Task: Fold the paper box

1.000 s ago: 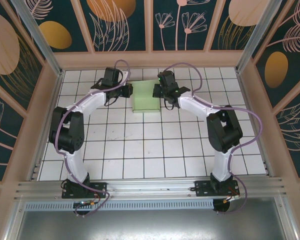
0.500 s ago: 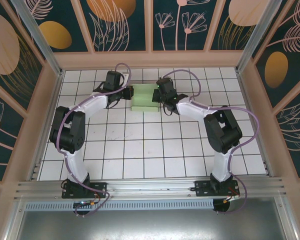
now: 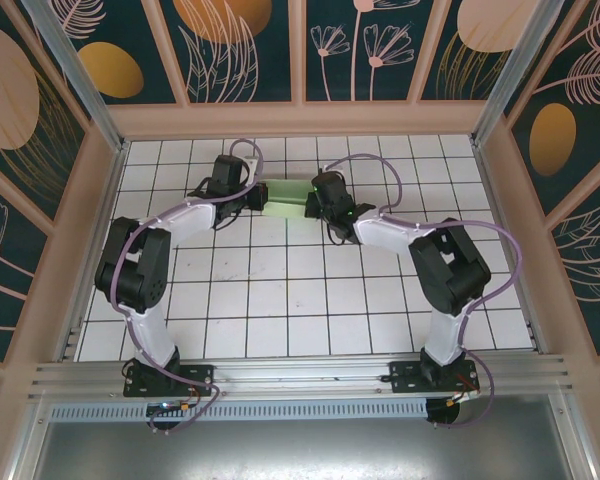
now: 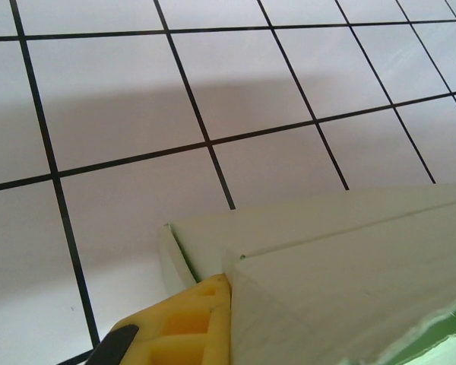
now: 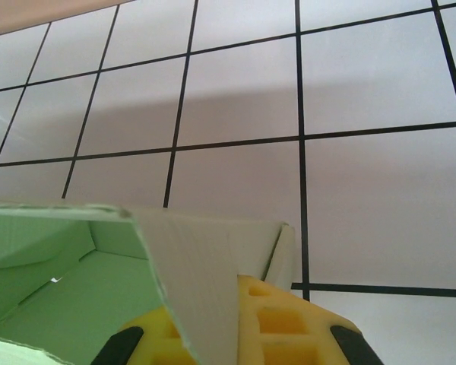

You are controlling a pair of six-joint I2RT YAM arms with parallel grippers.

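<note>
The paper box (image 3: 285, 196) is a pale mint-green card at the back middle of the tiled table, seen as a narrow strip between my two grippers. My left gripper (image 3: 261, 197) is at its left end and my right gripper (image 3: 314, 204) at its right end. In the left wrist view a yellow finger (image 4: 190, 327) presses against a raised wall of the paper box (image 4: 349, 258); the card hides the other finger. In the right wrist view a card flap (image 5: 205, 274) runs between both yellow fingers (image 5: 289, 327), shut on it, with the green inside (image 5: 68, 296) to the left.
The white tiled table (image 3: 300, 290) is boxed in by wooden frame walls; the back wall (image 3: 300, 118) is a few tiles behind the box. An aluminium rail (image 3: 300, 372) with both arm bases runs along the near edge.
Both grippers have moved down and slightly toward the near edge. The box looked wide and flat before; now it shows as a narrower strip with its sides raised.
</note>
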